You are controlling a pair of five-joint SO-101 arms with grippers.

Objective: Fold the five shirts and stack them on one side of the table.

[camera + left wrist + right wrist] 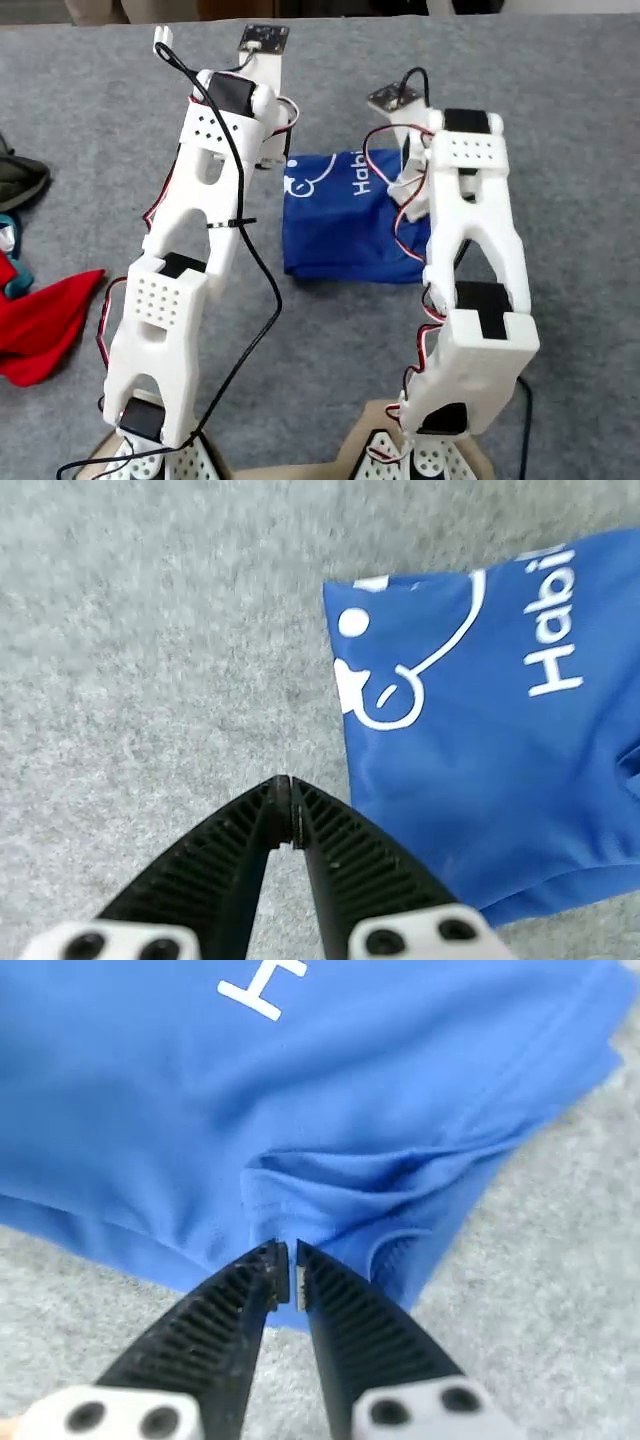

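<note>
Grey carpeted table (560, 100). Blue shirt (335, 230) lies mid-table between arms, folded to rough rectangle, hem bunched on right arm's side. Red shirt (45, 320) and dark garments (20, 180) crumpled at left edge, unfolded. Right gripper (290, 1272) over bunched hem, jaws nearly together, no cloth visibly pinched. Left gripper (290, 810) clenched empty over bare table, just beside shirt. Judgement: shirt is light and limp and will drag on the carpet. Pinch doubled edge or corner, not flat middle.
</note>
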